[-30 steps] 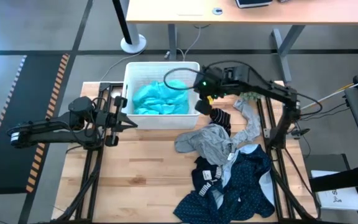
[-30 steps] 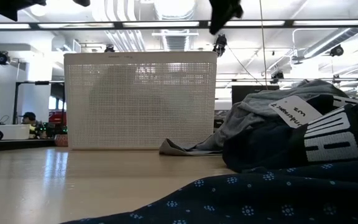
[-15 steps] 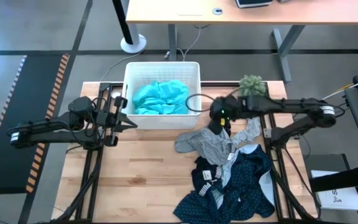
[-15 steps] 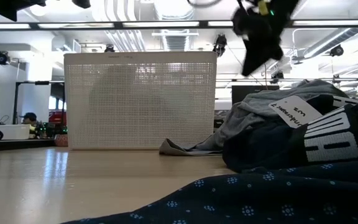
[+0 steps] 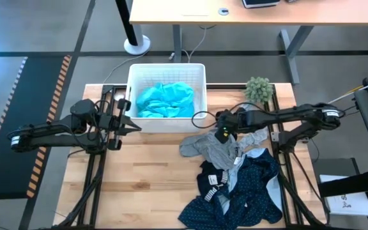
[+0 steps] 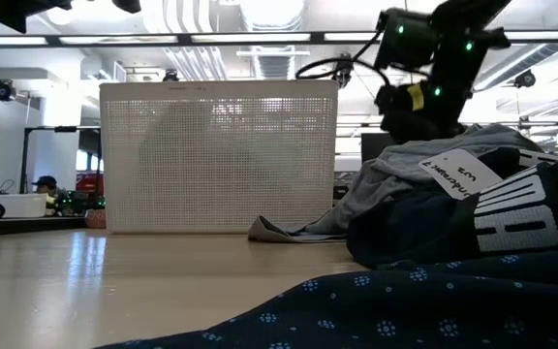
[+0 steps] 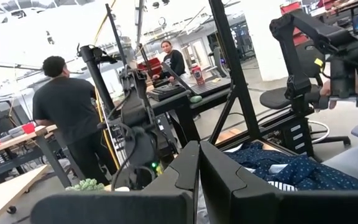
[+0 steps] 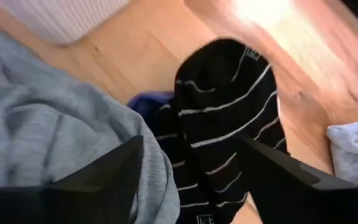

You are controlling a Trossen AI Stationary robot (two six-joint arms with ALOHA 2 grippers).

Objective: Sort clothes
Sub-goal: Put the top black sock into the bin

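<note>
- The right gripper is seen low over the far edge of the clothes pile, just right of the white ribbed plastic basket; its arm reaches in from the right side of the wooden table.
- Its two dark fingers are spread wide, with nothing clamped between them.
- The black sock with thin white stripes is shown lying on the table top in the gap between those fingers, free of both.
- Beside the sock, a grey soft garment is heaped; in the high view this grey garment lies at the middle of the table.
- Nearer than it, a navy fabric garment with small dots is spread toward the near right edge, with a black piece bearing white lettering on top.
- A light blue piece lies to the right of the gripper.
- Teal fabric is bunched inside the basket.
- A small fuzzy green plant stands at the far right of the table.
- The left gripper is held off the basket's left side, fingers pressed together and empty.
</note>
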